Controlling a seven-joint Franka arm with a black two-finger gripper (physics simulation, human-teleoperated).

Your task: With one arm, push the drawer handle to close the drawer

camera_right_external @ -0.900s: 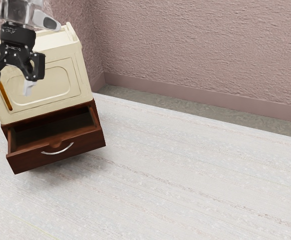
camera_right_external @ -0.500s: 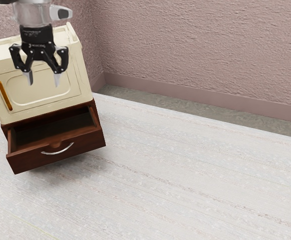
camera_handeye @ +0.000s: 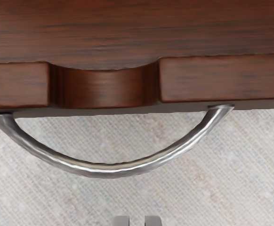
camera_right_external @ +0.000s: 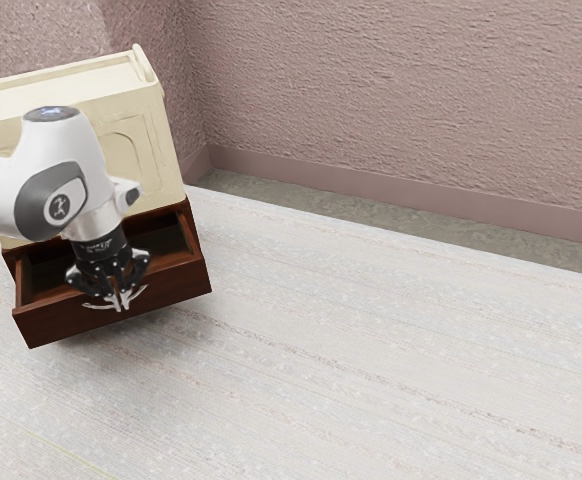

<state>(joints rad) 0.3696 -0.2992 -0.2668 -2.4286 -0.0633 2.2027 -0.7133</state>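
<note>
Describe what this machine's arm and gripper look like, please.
My arm has a rounded white shell, a dark grey panel with a round badge, and a dark disc on top. The gripper is black and jointed, its two fingertips pale grey.

We have a rough, dusty-pink wall [camera_right_external: 401, 90] meeting another in a corner. Along its foot runs a smooth pink baseboard [camera_right_external: 401, 192], then a strip of mottled grey floor [camera_right_external: 401, 221]. Nearer us spreads the whitish surface [camera_right_external: 391, 360], faintly streaked, its pattern finely flecked in our wrist view.
</note>
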